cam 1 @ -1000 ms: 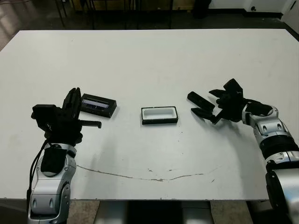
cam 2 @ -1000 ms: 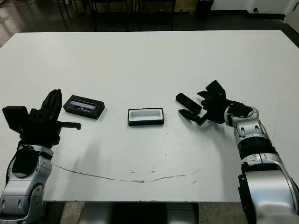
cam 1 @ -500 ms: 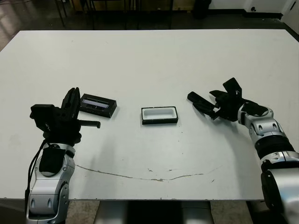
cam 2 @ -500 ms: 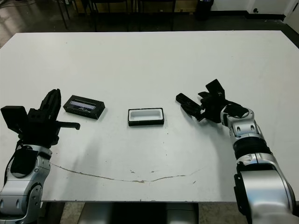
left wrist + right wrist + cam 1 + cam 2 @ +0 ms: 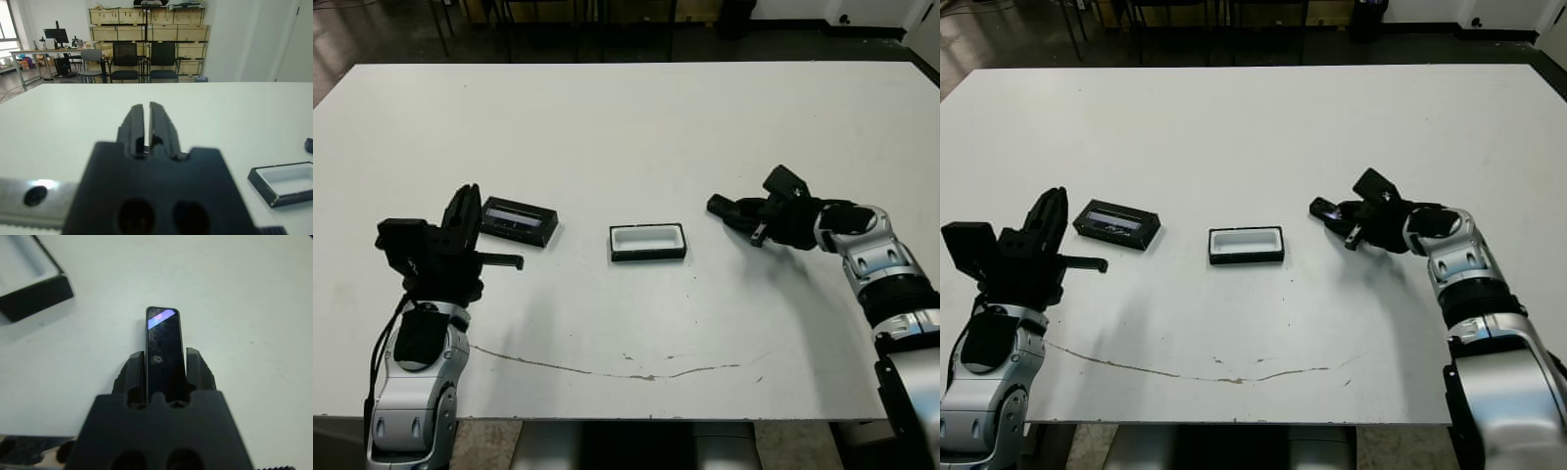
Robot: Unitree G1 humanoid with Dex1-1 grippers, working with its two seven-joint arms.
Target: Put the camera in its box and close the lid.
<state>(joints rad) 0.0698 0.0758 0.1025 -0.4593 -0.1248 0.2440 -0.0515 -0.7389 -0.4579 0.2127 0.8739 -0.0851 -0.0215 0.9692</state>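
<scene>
Your right end effector (image 5: 165,369) is gripping the slim black bar camera (image 5: 164,350), right of the white-lined black box (image 5: 648,242), left end effector (image 5: 146,125) sitting narrow.

Camera (image 5: 164,352): near end hidden behind right claw (image 5: 165,369) body. Box (image 5: 29,286): cut by frame edge. Camera marks too small to read.

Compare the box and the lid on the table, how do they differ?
The box shows a white lining and sits mid-table; the lid is black with a pale strip on its face, lying by the left gripper. The box lies square; the lid is angled. Both are shallow black rectangles, untouched.
</scene>
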